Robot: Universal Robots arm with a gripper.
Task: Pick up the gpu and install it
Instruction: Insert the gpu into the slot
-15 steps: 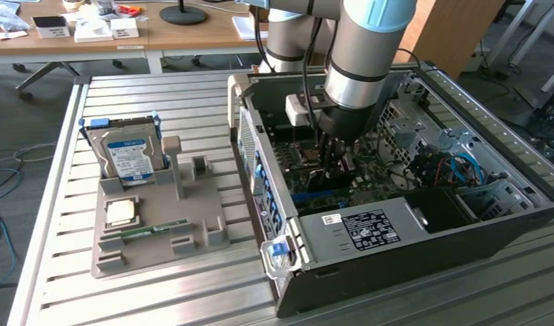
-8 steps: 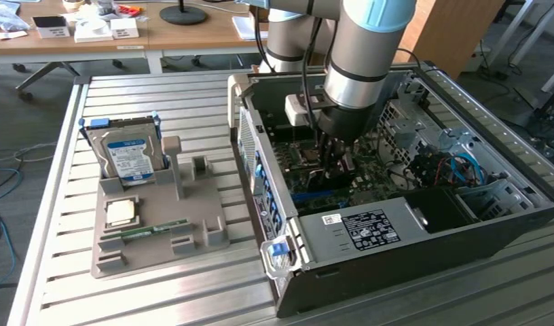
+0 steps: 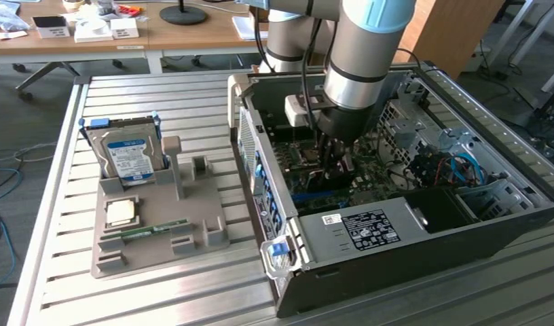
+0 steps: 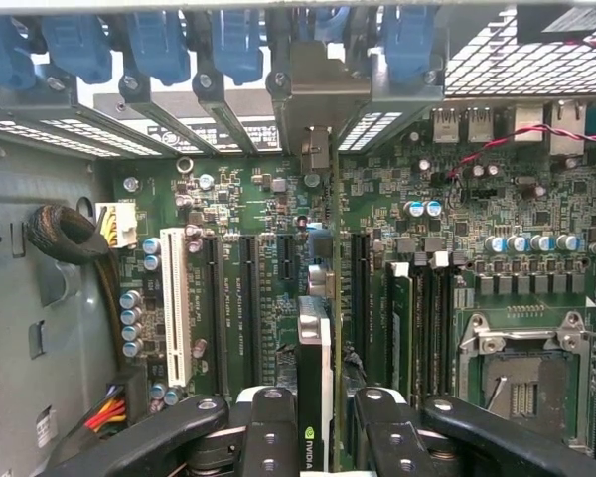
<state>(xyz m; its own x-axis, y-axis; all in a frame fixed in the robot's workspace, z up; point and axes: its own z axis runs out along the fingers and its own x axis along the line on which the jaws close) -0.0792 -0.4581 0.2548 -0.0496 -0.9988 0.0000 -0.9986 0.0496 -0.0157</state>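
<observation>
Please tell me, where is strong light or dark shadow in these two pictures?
Exterior view: bright light washes the slatted table near the hard drive; the open computer case is dim inside. Wrist view: the motherboard is evenly lit; the gpu in the tool looks dark.

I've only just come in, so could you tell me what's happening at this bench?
The robot arm's gripper is down inside the open black computer case, closed on the thin green-and-black gpu card. The card stands on edge over the green motherboard, its silver end bracket against the rear slot openings. On the grey holder outside sits a silver hard drive with a blue-white label.
</observation>
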